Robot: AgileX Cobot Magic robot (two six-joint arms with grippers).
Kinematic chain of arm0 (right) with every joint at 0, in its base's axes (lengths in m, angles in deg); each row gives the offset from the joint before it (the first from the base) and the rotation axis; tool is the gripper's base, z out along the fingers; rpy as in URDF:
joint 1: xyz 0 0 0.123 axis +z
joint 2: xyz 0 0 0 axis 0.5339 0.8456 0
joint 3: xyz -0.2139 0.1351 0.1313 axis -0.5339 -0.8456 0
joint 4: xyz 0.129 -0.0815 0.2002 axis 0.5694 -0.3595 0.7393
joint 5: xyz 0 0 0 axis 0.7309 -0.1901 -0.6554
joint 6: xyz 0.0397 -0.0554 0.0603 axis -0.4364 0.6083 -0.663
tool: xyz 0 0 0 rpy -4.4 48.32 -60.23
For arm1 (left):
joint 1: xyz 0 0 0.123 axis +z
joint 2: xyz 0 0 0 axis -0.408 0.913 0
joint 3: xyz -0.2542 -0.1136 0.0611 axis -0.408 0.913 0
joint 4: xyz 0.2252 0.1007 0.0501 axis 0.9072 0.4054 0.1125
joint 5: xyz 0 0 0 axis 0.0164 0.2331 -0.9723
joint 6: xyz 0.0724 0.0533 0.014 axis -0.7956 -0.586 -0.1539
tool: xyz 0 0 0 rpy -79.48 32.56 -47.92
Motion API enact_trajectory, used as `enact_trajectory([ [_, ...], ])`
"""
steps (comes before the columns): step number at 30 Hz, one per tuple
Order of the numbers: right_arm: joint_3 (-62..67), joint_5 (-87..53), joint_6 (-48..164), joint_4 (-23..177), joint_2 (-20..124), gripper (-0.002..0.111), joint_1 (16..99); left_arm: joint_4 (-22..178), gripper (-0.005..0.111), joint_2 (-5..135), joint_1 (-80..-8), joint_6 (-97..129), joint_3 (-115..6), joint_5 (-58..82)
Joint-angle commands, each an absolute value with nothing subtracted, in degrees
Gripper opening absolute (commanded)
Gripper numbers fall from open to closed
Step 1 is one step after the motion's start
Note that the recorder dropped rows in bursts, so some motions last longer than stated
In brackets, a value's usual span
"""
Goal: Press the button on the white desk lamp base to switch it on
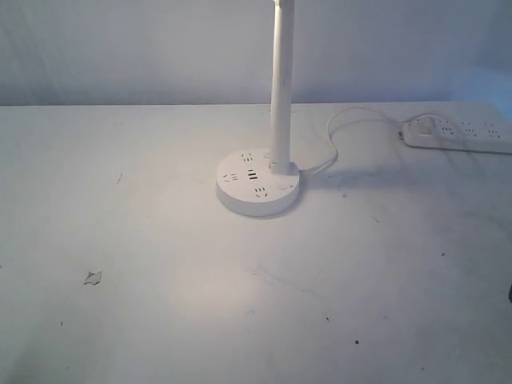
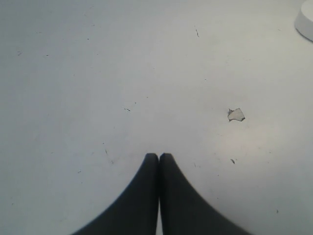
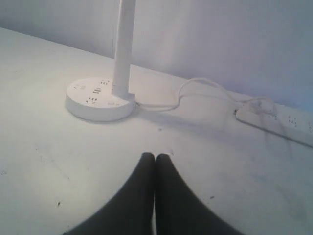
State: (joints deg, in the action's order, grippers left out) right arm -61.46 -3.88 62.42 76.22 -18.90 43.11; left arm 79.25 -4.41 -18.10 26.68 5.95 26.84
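Lamp appears lit; both arms stand clear of the base.

The white desk lamp base [image 1: 258,186] sits mid-table, stem upright, cord running to the power strip [image 1: 458,134]. A warm pool of light lies on the table [image 1: 160,320] in front of it, suggesting the press is done or nearly so. The button cannot be made out. The left gripper [image 2: 159,155] and right gripper [image 3: 155,155] both have fingers pressed together, holding nothing. If a press remains, the right gripper, facing the base, should descend tip-first onto the base top.
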Motion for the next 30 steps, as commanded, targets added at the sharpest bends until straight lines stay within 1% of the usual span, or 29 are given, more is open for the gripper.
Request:
enact_trajectory([
  [1, -62.31, 0.10, 56.32, 74.76, -18.82, 0.000, 41.38, 79.22, 0.000, -4.60, -18.57, 26.75, 6.06, 26.94],
  [9, -62.31, 2.04, 53.88, 74.76, -18.82, 0.000, 31.75, 79.22, 0.000, -4.60, -18.57, 26.75, 6.06, 26.94],
  [30, -62.31, 2.04, 53.99, 74.76, -18.82, 0.000, 31.06, 79.22, 0.000, -4.60, -18.57, 26.75, 6.06, 26.94],
])
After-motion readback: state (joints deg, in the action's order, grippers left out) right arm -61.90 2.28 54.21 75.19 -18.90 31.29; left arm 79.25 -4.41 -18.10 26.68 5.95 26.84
